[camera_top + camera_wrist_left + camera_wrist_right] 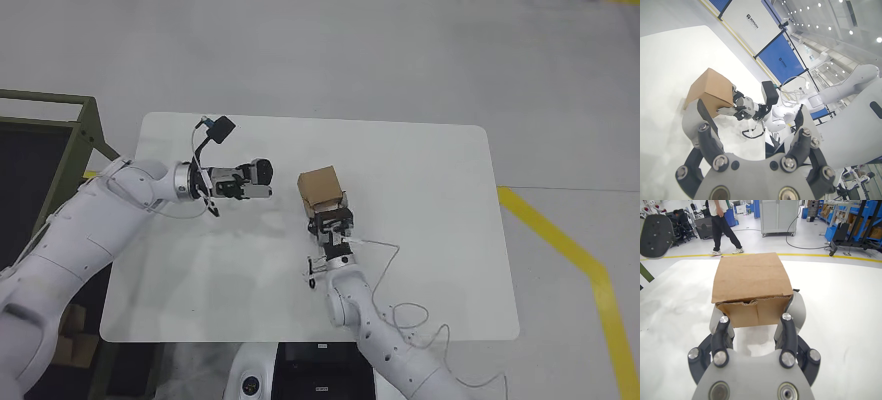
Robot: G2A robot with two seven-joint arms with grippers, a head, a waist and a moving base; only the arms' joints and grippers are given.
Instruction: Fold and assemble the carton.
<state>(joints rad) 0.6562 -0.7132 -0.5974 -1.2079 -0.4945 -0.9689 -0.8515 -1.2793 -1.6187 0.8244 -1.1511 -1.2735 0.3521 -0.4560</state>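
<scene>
You had the white table [430, 180] to work on. The carton [751, 279] sat near its middle, already squared into a box, with one end turned towards the robot. Your right gripper [330, 217] was closed about that near end, with a finger pressed against each side wall. So the box was held at one end only (whether its far end rested on the table, I could not tell). Your left gripper [265, 180] stood wide open and empty beside the carton, apart from it, with its fingers pointed at the carton's side.

The biggest risk, I judged, was the box swinging. If you had pushed from the side with the left arm, the carton could have pivoted in that one-ended grip or skidded across the smooth top.

Next came crushing. The walls were thin board, and a harder squeeze from the right fingers could have bowed them inward and pulled the box out of square.

Smallest, but most likely, was the seam [751, 300] on the near face. Its edge looked ragged, with a slight gap under the top panel, so any bowing might have sprung that flap open again.
</scene>
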